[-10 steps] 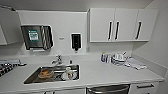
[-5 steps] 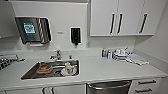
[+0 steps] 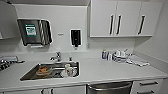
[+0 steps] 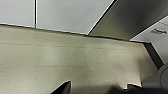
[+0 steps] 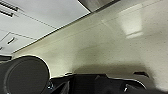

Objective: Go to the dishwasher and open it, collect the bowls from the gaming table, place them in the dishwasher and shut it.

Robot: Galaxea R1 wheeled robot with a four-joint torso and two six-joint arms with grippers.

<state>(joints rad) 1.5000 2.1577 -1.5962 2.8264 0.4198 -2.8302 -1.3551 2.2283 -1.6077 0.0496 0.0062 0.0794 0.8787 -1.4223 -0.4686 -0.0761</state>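
steel dishwasher (image 3: 109, 88), towel dispenser (image 3: 34, 32) label probably unreadable

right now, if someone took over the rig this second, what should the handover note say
Grippers: neither arm's fingers can be judged, and nothing is seen held.
Dishwasher: steel front under the counter, right of the sink, door shut.
Sink holds dishes, including something orange; a bottle and clutter sit on the counter to the right, below the wall cabinets.
Done: the robot faces the counter, with the dishwasher just ahead.
Left: open the dishwasher, collect the bowls from the gaming table, load them, close it.
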